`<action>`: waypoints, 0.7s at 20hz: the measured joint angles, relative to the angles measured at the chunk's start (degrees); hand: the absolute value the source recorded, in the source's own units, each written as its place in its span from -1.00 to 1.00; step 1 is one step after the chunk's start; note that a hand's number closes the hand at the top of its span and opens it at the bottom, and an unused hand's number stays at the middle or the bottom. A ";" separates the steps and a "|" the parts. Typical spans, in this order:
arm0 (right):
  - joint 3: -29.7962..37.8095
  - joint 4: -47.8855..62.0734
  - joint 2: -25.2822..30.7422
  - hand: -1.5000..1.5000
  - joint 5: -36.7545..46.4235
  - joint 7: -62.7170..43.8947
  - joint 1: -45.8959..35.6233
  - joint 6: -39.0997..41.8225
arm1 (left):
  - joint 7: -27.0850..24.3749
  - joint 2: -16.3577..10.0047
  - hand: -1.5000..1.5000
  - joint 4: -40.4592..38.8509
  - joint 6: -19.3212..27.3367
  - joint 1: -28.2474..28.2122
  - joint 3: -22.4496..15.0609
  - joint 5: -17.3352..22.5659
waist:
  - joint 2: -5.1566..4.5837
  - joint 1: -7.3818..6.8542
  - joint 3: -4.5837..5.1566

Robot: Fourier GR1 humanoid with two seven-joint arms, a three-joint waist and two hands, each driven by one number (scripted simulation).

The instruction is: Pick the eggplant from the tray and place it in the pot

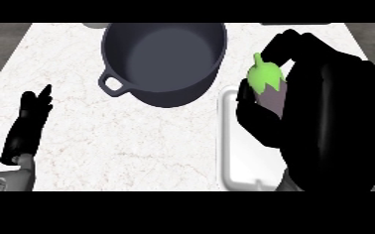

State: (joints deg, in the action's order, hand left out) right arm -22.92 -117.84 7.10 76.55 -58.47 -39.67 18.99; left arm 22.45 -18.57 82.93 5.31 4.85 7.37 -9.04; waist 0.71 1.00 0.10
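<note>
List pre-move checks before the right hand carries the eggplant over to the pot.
1. Eggplant gripped: ok, right hand has fingers and thumb curled round it.
2. Eggplant orientation: ok, upright with the green cap on top.
3. Eggplant lifted off the tray: cannot tell, the height does not show from above.
4. Pot ready: ok, upright, no lid, nothing seen inside.
5. Left hand out of the way: ok, resting open at the left edge, apart from the pot.
</note>
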 measured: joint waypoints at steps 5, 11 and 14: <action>-0.40 5.49 -4.58 1.00 -0.65 -1.93 -11.44 2.75 | -0.42 0.67 0.00 -1.05 -0.05 1.14 -0.77 -0.82 | -0.33 -1.32 0.04; 4.83 18.51 -6.14 1.00 -7.05 -3.30 -21.70 1.68 | -0.79 0.76 0.00 -1.59 -0.89 2.17 -0.84 -0.57 | -0.68 -2.45 0.04; 7.87 26.30 -6.41 1.00 -9.65 -3.51 -26.37 0.35 | -0.83 0.82 0.00 -1.60 -1.07 2.53 -0.96 -0.67 | -0.83 -2.89 0.04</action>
State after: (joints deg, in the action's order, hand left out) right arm -15.05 -91.54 0.69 66.90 -61.99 -66.03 19.33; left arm 21.62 -17.75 81.33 4.24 7.39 6.40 -9.71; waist -0.12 -1.89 0.14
